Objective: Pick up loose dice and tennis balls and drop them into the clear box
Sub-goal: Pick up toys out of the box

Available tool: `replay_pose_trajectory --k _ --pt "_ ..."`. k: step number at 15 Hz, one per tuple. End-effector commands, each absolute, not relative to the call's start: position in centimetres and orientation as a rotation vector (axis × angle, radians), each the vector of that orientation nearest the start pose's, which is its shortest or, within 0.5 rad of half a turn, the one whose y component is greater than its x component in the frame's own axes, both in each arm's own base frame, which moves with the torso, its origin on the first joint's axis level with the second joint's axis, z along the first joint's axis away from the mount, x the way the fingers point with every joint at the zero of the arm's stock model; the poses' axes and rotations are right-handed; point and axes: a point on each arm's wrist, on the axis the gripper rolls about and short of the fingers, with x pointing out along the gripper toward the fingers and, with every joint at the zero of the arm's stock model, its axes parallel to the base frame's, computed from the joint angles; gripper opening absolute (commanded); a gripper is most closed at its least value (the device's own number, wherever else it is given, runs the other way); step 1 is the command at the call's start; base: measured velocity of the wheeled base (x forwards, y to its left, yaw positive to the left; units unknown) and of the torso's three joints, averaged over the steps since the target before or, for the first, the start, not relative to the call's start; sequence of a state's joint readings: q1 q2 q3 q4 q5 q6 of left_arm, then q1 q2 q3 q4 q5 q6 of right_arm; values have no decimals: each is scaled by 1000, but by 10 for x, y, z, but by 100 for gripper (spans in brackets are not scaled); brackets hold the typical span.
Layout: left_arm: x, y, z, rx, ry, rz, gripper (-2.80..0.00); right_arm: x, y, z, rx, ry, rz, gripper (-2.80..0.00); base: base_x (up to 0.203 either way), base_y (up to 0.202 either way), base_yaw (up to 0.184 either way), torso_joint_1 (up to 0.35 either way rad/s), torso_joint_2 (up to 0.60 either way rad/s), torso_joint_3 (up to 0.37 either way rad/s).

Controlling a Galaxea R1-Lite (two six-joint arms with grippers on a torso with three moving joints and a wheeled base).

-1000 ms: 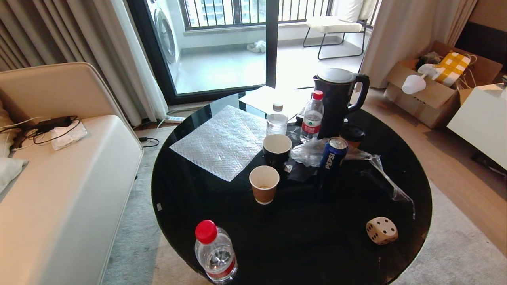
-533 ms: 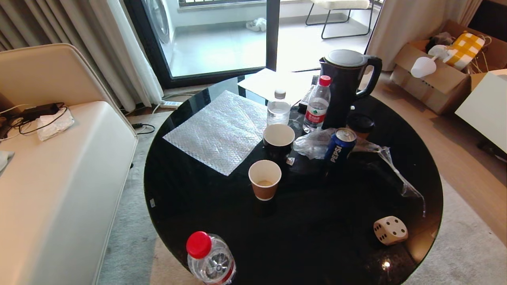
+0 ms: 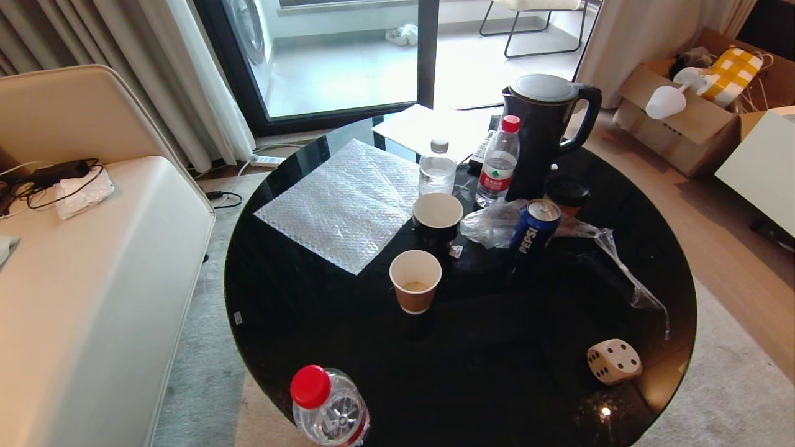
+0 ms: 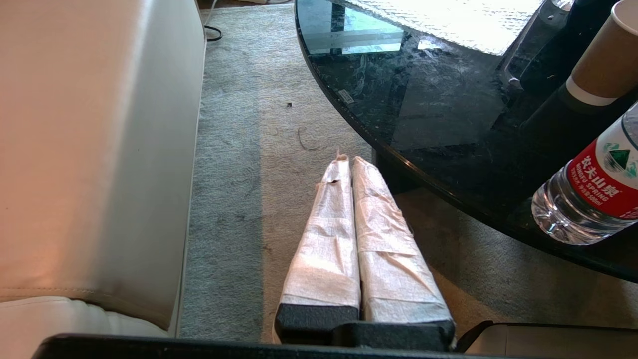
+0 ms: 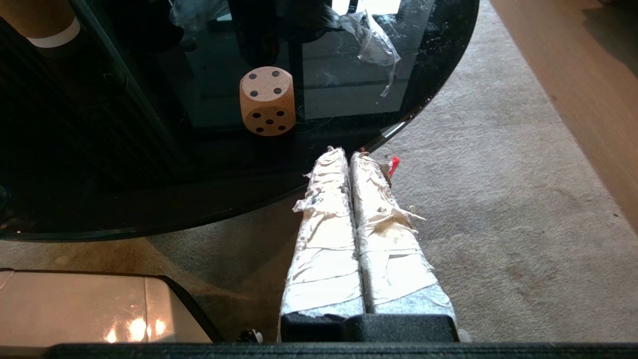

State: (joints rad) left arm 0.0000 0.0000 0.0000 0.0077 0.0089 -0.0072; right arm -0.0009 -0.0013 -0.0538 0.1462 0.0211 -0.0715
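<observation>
The tan die (image 3: 613,361) sat on the black round table (image 3: 323,323) close to its near right rim, alone there, with no tennis ball or clear box in view. The right gripper (image 5: 348,155), fingers pressed together and empty, hung off the table's edge just beside the die, so it was judged the nearer. The left gripper (image 4: 347,160), likewise clenched on nothing, hung over the carpet (image 4: 249,149) at the table's near left side, well apart from the die.

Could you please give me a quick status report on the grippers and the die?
Left gripper and right gripper shut, empty, off the table. Tan die untouched near the table edge. No box or balls visible.
</observation>
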Motion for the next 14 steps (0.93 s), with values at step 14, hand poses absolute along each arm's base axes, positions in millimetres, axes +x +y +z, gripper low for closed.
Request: replay_pose_trajectory --k 14 --pt "-23 0 75 -8 8 9 -280 131 16 210 123 515 195 -280 0 0 0 0 0 0"
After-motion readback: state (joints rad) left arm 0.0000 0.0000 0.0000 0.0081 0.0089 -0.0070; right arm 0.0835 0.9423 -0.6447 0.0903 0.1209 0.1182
